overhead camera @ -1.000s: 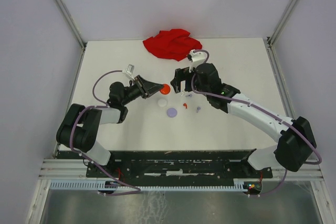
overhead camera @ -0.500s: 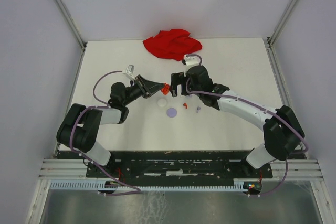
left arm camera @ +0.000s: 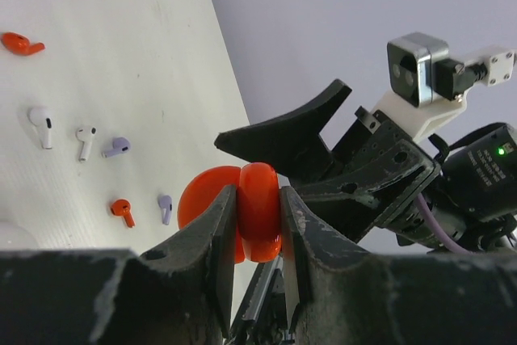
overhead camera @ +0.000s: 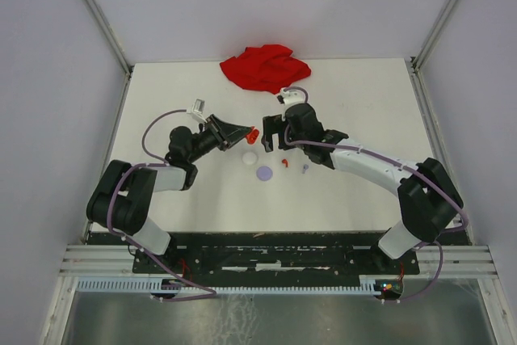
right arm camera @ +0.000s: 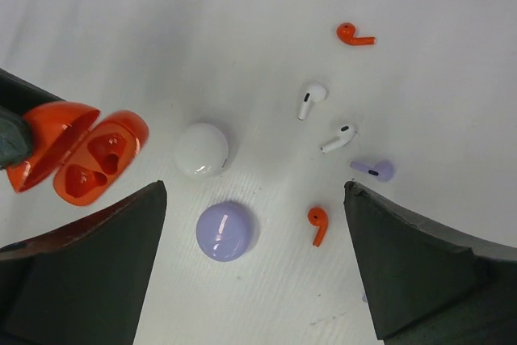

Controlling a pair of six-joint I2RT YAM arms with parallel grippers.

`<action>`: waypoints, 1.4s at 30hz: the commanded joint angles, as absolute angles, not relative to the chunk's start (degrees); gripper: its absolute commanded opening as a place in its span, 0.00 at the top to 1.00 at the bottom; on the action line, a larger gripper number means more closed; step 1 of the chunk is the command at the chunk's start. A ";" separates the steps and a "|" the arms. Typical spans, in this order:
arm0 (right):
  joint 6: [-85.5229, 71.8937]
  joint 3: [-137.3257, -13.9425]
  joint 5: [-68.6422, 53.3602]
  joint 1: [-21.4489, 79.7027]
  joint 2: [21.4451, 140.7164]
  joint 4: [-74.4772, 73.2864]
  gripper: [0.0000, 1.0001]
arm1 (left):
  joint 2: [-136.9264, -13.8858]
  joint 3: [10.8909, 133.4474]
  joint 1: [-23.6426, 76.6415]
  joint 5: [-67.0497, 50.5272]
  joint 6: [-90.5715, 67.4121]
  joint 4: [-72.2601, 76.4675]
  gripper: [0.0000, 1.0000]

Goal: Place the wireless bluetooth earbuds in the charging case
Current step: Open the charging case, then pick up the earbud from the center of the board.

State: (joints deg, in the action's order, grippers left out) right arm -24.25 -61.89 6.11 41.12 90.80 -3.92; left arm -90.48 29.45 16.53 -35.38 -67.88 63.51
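Left tool [left arm camera: 257, 236] pinches the open red case [left arm camera: 258, 199] off the tabletop [right arm camera: 202, 22]. Right tool [right arm camera: 254, 199] hangs spread wide. The earbuds [right arm camera: 338, 138] lie loose beside the lavender case [right arm camera: 226, 230]. They look light, slick and easily flicked, so pinch across the bulb.

Plain white tabletop [right arm camera: 242, 30]. Glossy orange-red case [right arm camera: 81, 159], same shade inside. White case [right arm camera: 202, 149] and lavender case [right arm camera: 226, 230], both unpatterned. Earbuds in three colours: orange-red [right arm camera: 355, 35], white [right arm camera: 310, 98] with small dark specks, lavender [right arm camera: 373, 169]. Bright red cloth [overhead camera: 264, 66], no print. Matte black jaws.
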 commanded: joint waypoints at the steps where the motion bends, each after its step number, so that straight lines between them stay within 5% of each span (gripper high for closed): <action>1: -21.93 -62.47 12.77 41.23 88.73 -7.48 0.01 | -88.13 29.70 14.88 -31.53 -71.41 65.35 0.97; 8: -14.37 -71.56 17.32 40.80 95.64 -19.24 0.08 | -89.96 27.23 13.03 -28.03 -78.11 71.46 0.97; 14: -4.92 -83.72 14.27 38.20 104.49 -27.01 0.25 | -91.16 27.13 12.50 -27.52 -79.83 73.28 0.97; 21: 0.19 -97.57 11.23 35.87 114.59 -37.97 0.30 | -90.48 25.86 10.98 -28.58 -81.02 74.58 0.97; 42: -24.96 -83.83 6.87 39.39 107.70 -36.83 0.40 | -92.71 23.70 9.04 -30.40 -81.12 76.36 0.97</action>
